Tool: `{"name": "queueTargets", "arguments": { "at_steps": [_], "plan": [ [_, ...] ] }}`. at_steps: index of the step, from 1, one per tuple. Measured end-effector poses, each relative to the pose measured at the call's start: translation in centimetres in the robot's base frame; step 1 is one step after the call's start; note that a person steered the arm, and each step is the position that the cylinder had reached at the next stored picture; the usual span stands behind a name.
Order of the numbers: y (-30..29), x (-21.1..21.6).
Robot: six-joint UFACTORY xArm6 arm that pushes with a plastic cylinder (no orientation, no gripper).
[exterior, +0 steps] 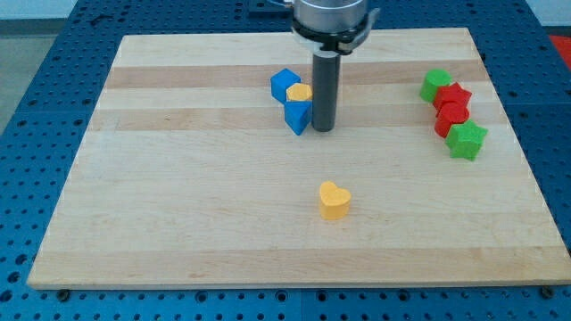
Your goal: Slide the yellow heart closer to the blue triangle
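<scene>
The arm ends in a plain dark rod point(323, 94), so it has no jaws that could stand apart or together. Its lower end, my tip point(323, 130), rests on the wooden board point(178, 223) just beside the blue triangle point(298, 116), at about three o'clock from it; whether the two touch cannot be told.

Directly above the triangle, at twelve o'clock, sits a small yellow block point(300, 92) whose shape is partly hidden by the rod, and at about eleven o'clock a blue cube-like block point(285, 83) presses against that cluster.

The yellow heart point(335, 201) lies alone well apart from the triangle, at roughly five o'clock from it and near six o'clock from the tip, in the lower middle of the board.

Far off at three o'clock, by the view's right edge, a chain of blocks runs downward: a green block point(436, 85), a red block point(455, 96), another red block point(451, 118), and a second green block point(467, 140), each touching the next.
</scene>
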State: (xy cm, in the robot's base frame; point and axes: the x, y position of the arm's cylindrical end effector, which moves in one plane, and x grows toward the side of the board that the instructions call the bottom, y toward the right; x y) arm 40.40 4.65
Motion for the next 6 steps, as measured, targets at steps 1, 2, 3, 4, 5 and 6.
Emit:
{"name": "queueTargets", "arguments": {
  "at_steps": [1,2,3,4,5,6],
  "plan": [
    [4.3,1.7],
    [8.5,3.2],
    [11.4,4.4],
    [13.6,6.0],
    [13.6,10.8],
    [14.1,14.7]
  ]
}}
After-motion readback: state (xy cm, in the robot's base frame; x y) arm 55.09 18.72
